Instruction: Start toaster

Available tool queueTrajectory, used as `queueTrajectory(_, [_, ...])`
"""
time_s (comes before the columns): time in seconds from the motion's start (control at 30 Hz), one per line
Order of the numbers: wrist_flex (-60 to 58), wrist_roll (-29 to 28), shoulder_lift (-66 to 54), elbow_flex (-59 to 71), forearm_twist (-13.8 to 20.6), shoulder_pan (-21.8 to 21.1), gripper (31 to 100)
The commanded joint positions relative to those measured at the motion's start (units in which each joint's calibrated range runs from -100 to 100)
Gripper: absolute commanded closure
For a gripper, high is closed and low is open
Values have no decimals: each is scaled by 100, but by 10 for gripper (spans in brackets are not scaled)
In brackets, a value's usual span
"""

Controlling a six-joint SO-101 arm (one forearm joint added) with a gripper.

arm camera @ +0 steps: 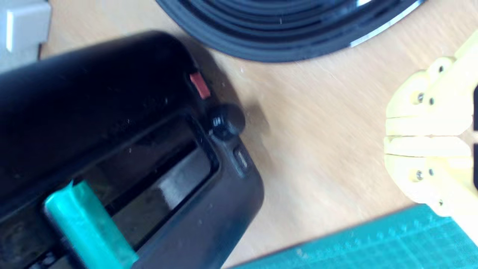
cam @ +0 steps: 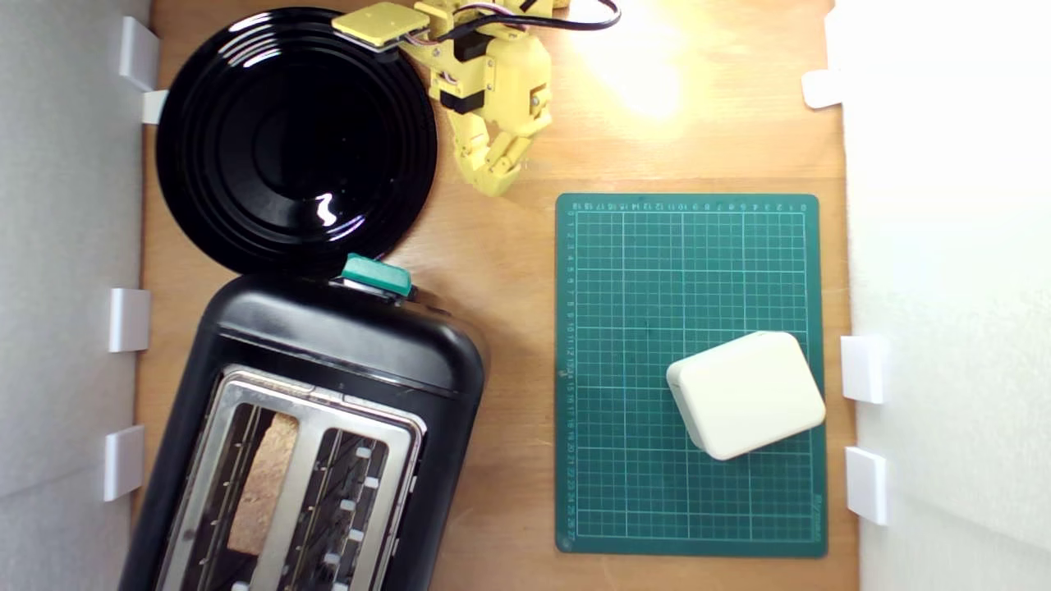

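Note:
The black two-slot toaster (cam: 328, 427) lies at the exterior view's lower left, silver top plate facing up, with a slice of bread in one slot. Its teal lever knob (cam: 376, 275) sticks out of the end nearest the plate. In the wrist view the toaster's end panel (arm camera: 123, 149) shows with the teal lever (arm camera: 87, 228), a round black dial and a small red button. My yellow gripper (cam: 495, 185) hangs over bare wood well clear of the lever, to the exterior view's upper right of it. Its two fingers (arm camera: 425, 123) rest pressed together, shut on nothing.
A glossy round black plate (cam: 296, 135) sits above the toaster, close beside my arm. A green cutting mat (cam: 690, 373) with a white rounded box (cam: 745, 394) on it lies at the exterior view's right. White walls with clips border both sides.

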Motion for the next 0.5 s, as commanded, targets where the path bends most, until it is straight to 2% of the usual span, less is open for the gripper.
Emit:
queueTrajectory(0.0, [24, 228, 624, -704, 207, 29, 989])
queueTrajectory(0.1, [24, 412, 1157, -1177, 244, 29, 989])
queueTrajectory(0.17, [24, 496, 1498, -1486, 413, 29, 989])
queueTrajectory(0.47, [15, 501, 2997, -2985, 2092, 37, 989])
